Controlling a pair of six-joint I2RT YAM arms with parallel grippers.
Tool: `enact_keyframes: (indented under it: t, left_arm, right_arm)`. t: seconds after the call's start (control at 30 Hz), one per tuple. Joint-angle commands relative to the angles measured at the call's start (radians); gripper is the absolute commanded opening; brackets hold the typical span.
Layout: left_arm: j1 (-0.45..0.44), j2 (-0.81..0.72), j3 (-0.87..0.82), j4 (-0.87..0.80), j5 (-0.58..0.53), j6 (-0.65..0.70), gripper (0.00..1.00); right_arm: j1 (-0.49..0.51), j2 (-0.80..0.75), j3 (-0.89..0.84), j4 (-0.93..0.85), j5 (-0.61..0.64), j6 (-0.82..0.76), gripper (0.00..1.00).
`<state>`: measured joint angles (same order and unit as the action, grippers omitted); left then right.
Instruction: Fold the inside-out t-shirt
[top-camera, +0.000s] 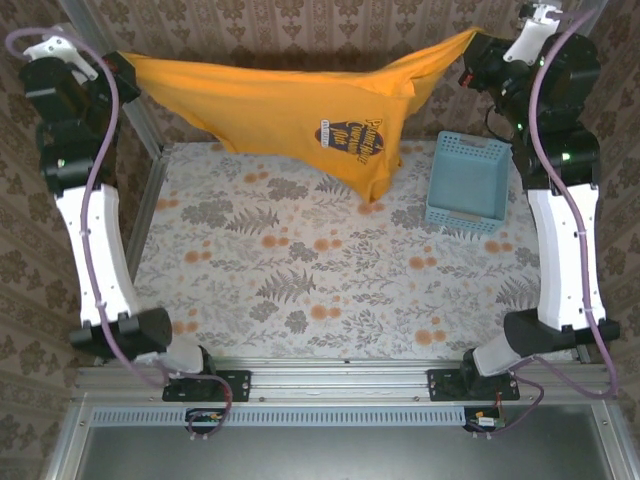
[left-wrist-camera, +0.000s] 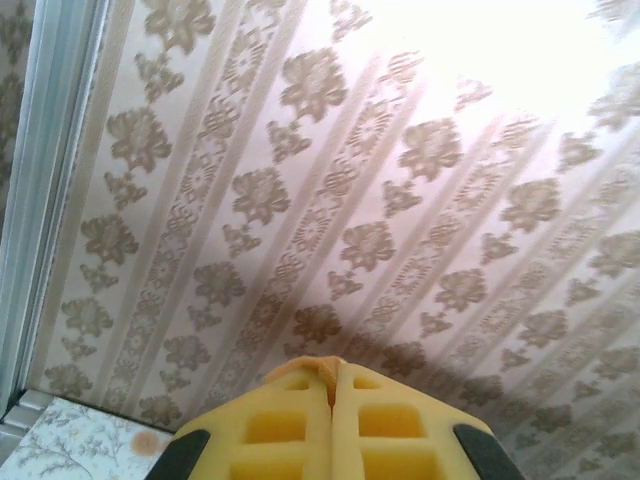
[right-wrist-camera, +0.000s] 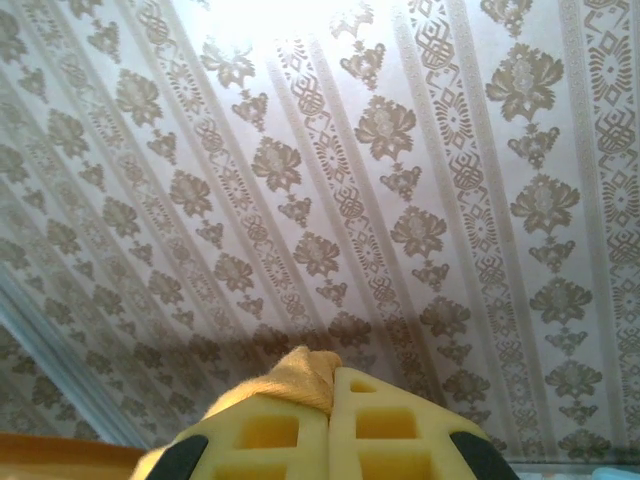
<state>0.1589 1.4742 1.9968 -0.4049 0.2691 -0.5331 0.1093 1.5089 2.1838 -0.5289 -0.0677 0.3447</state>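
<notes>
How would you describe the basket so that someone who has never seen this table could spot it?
On the floral table, go to the far right corner, beside the right arm. The basket sits there: a light blue lattice box, unlike the soft orange t-shirt hanging to its left.

We see the t-shirt (top-camera: 260, 110) as soft, matt, wrinkled cloth, the basket (top-camera: 465, 218) as smooth plastic lattice, and the rail (top-camera: 340, 380) as dull metal.

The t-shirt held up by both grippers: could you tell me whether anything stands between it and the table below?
Mostly nothing: the table under the t-shirt is bare. Only the blue basket sits at the right, just beside the shirt's hanging tip.
</notes>
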Motion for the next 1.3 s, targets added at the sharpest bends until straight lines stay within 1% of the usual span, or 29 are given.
enact_keyframes:
  t: [0.0, 0.07, 0.13, 0.23, 0.3, 0.33, 0.4, 0.43, 0.5, 0.57, 0.67, 0.77, 0.87, 0.93, 1.0, 1.03, 1.07, 1.13, 1.2, 1.27]
  left_arm:
    - [0.008, -0.060, -0.183, 0.068, 0.023, 0.050, 0.00]
    - [0.011, -0.123, -0.324, 0.075, 0.031, 0.032, 0.00]
    - [0.010, -0.201, -0.505, 0.088, 0.040, -0.008, 0.00]
    - [0.010, -0.331, -0.776, 0.040, -0.061, -0.131, 0.00]
    - [0.010, -0.420, -0.985, 0.022, -0.101, -0.227, 0.00]
    - [0.011, -0.457, -1.073, 0.027, -0.102, -0.253, 0.00]
    - [0.012, -0.520, -1.219, 0.009, -0.103, -0.251, 0.00]
    - [0.013, -0.534, -1.267, -0.006, -0.108, -0.241, 0.00]
    - [0.013, -0.546, -1.345, -0.036, -0.107, -0.221, 0.00]
    - [0.013, -0.538, -1.399, -0.023, -0.073, -0.216, 0.00]
    - [0.010, -0.523, -1.447, -0.020, -0.059, -0.228, 0.00]
    - [0.007, -0.528, -1.473, -0.001, -0.067, -0.236, 0.07]
    - [-0.016, -0.530, -1.451, -0.016, -0.081, -0.221, 0.16]
    - [-0.041, -0.531, -1.414, -0.061, -0.118, -0.209, 0.23]
    - [-0.075, -0.540, -1.376, -0.098, -0.149, -0.191, 0.36]
    - [-0.094, -0.546, -1.355, -0.125, -0.173, -0.189, 0.44]
    - [-0.124, -0.559, -1.330, -0.154, -0.205, -0.185, 0.51]
    - [-0.211, -0.581, -1.280, -0.179, -0.270, -0.162, 0.57]
    - [-0.371, -0.568, -1.210, -0.195, -0.368, -0.135, 0.61]
    - [-0.529, -0.505, -1.150, -0.173, -0.417, -0.102, 0.63]
  right_arm:
    - [0.005, -0.062, -0.143, 0.018, -0.069, -0.009, 0.00]
    - [0.013, -0.110, -0.292, 0.018, -0.068, 0.004, 0.00]
    - [0.013, -0.198, -0.489, 0.028, -0.092, 0.050, 0.00]
    - [0.013, -0.292, -0.778, 0.048, -0.160, 0.120, 0.00]
    - [0.013, -0.359, -0.984, 0.040, -0.164, 0.163, 0.00]
    - [0.013, -0.393, -1.067, 0.029, -0.149, 0.183, 0.00]
    - [0.008, -0.468, -1.231, -0.027, -0.106, 0.215, 0.00]
    - [0.006, -0.503, -1.288, -0.064, -0.083, 0.229, 0.00]
    - [0.004, -0.596, -1.407, -0.128, -0.051, 0.262, 0.00]
    - [0.004, -0.700, -1.496, -0.174, -0.029, 0.314, 0.00]
    - [0.004, -0.848, -1.587, -0.236, -0.005, 0.409, 0.00]
    - [0.004, -0.941, -1.658, -0.252, 0.002, 0.467, 0.00]
    - [0.004, -0.927, -1.683, -0.226, 0.011, 0.466, 0.02]
    - [0.004, -0.882, -1.676, -0.206, 0.018, 0.454, 0.04]
    - [0.004, -0.830, -1.656, -0.199, 0.047, 0.431, 0.15]
    - [0.004, -0.811, -1.644, -0.199, 0.066, 0.417, 0.19]
    - [0.004, -0.795, -1.629, -0.203, 0.086, 0.400, 0.25]
    - [0.004, -0.773, -1.595, -0.206, 0.109, 0.366, 0.37]
    - [0.005, -0.748, -1.554, -0.235, 0.136, 0.334, 0.41]
    - [0.011, -0.735, -1.533, -0.252, 0.135, 0.312, 0.43]
